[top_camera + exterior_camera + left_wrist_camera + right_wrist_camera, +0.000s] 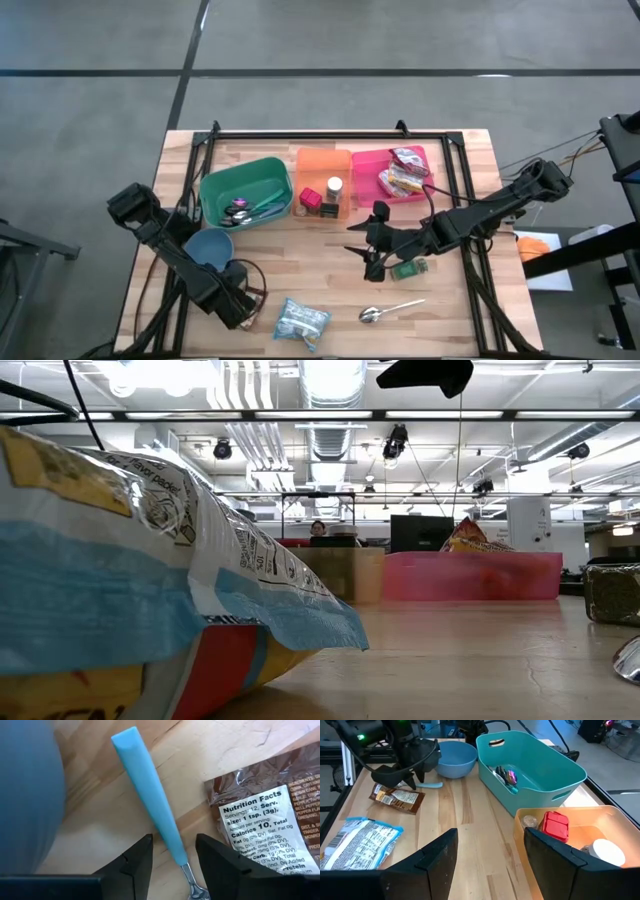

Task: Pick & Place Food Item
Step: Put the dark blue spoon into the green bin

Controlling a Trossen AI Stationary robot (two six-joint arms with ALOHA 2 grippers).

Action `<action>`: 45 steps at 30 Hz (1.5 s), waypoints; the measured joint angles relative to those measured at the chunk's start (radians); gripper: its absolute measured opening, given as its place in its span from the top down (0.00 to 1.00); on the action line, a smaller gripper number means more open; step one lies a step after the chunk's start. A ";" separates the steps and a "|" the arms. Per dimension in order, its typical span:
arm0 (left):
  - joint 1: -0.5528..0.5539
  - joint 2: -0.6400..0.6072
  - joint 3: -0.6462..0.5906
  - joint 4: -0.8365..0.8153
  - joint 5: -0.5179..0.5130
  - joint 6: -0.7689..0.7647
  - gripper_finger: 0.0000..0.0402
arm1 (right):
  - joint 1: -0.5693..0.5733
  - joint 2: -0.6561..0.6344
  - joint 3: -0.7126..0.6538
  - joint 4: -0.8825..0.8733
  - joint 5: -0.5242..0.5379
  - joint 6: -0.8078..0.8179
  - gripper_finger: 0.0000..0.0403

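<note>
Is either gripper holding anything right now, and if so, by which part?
Nothing is held. The left gripper is open astride the blue-handled utensil lying on the table, near where handle meets metal. The right gripper is open and empty.

Three bins are sitting on the desk (330, 290): one teal bin (245, 190), one orange bin (322, 165), one pink bin (372, 165). One blue bowl (208, 248), one metal spoon (388, 311), and two loose snack packets, a blue-white packet (301, 322) and a brown packet (396, 797), are lying there too.
</note>
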 joint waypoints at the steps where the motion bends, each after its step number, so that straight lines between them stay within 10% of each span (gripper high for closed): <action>1: 0.000 -0.001 -0.004 0.006 0.001 0.009 0.61 | 0.000 0.000 0.000 0.000 0.000 0.000 0.44; 12: 0.001 0.000 -0.010 0.040 0.003 0.151 0.97 | 0.000 0.000 0.000 0.000 0.000 0.000 0.44; 35: 0.009 0.012 0.175 -0.097 -0.145 0.370 0.99 | 0.000 0.000 0.000 0.000 0.000 -0.001 0.44; 45: 0.079 0.009 0.456 -0.428 -0.307 0.562 0.99 | 0.000 0.000 0.000 0.001 0.000 -0.001 0.44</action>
